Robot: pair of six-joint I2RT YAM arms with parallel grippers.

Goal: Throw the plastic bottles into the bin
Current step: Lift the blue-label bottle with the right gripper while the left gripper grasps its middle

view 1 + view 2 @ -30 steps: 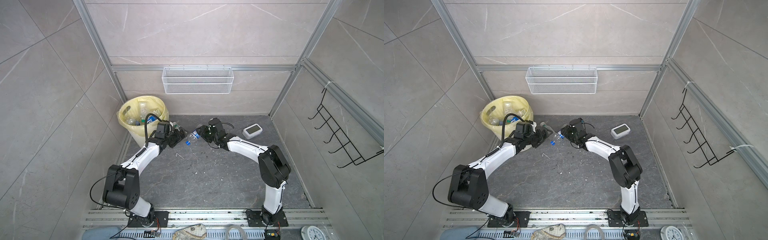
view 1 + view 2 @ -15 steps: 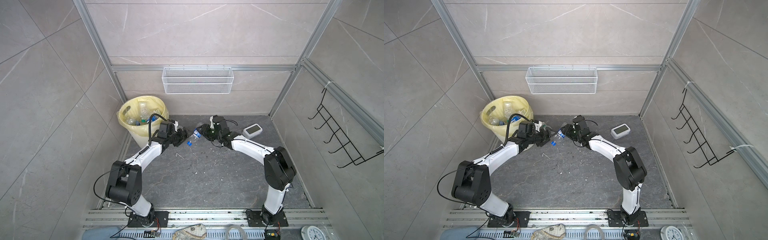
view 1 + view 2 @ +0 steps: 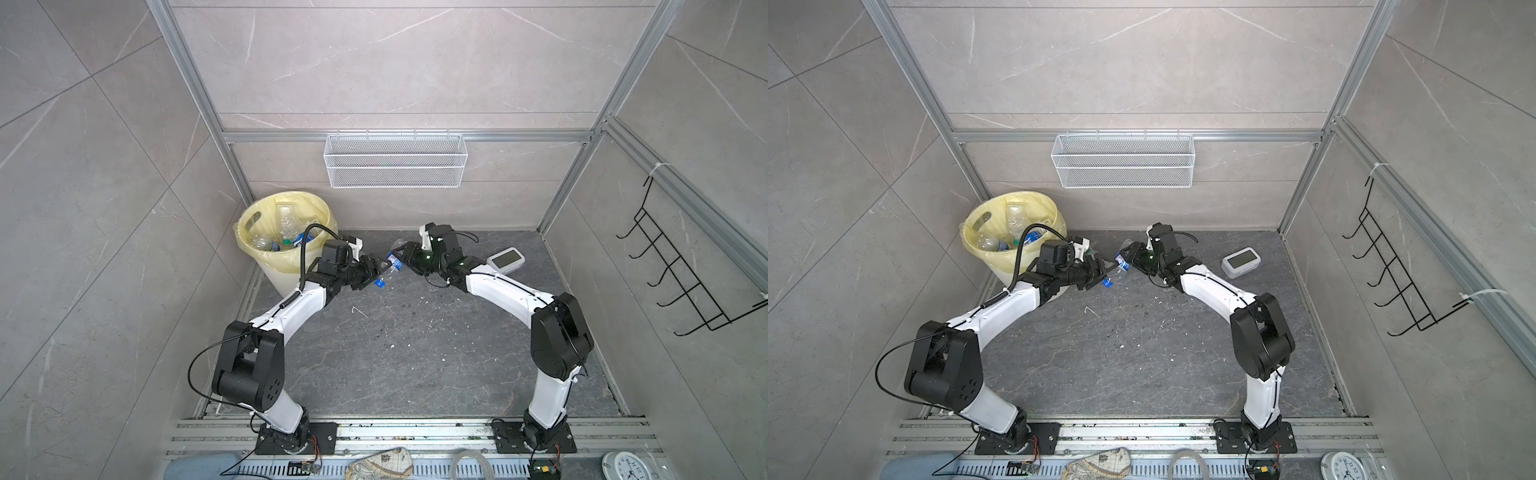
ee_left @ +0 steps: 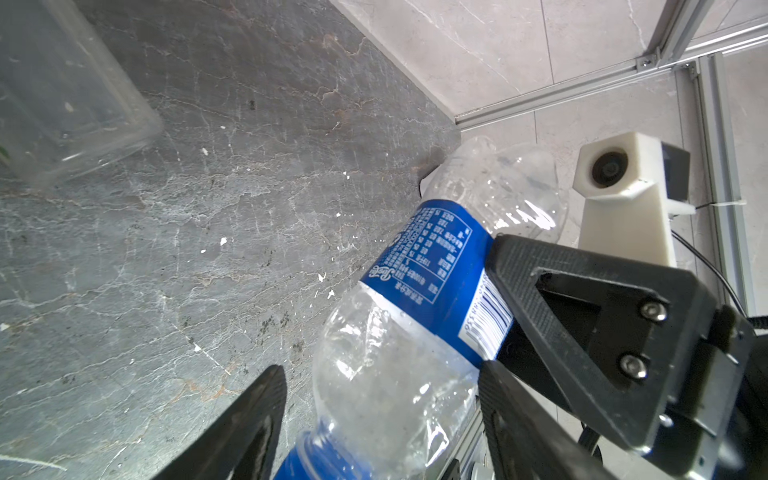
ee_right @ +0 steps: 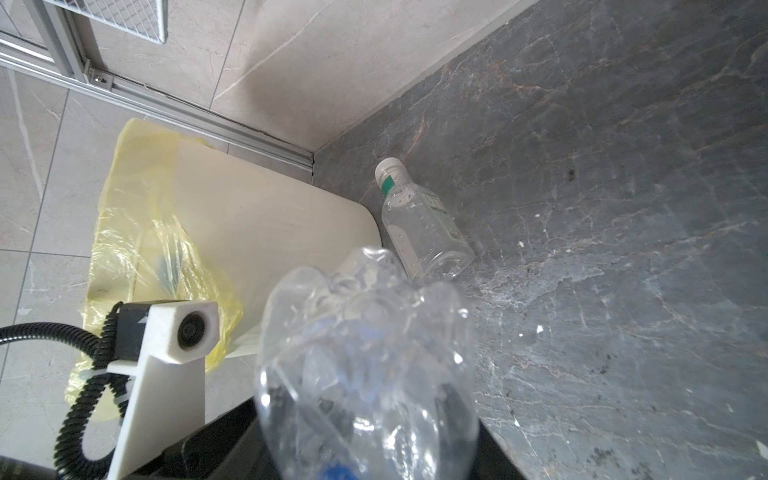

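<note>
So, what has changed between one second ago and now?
The left gripper moved right, toward the middle, and its jaws now stand around the cap end of the bottle. One finger is still clear of it, so it is not yet gripped. The right gripper holds the bottle in the air as before, barely shifted. The bin, clock and basket stayed as they were.

Blue-label bottle (image 4: 419, 307) cut off at its cap in the left wrist view — bin (image 3: 272, 270) contents indistinct
</note>
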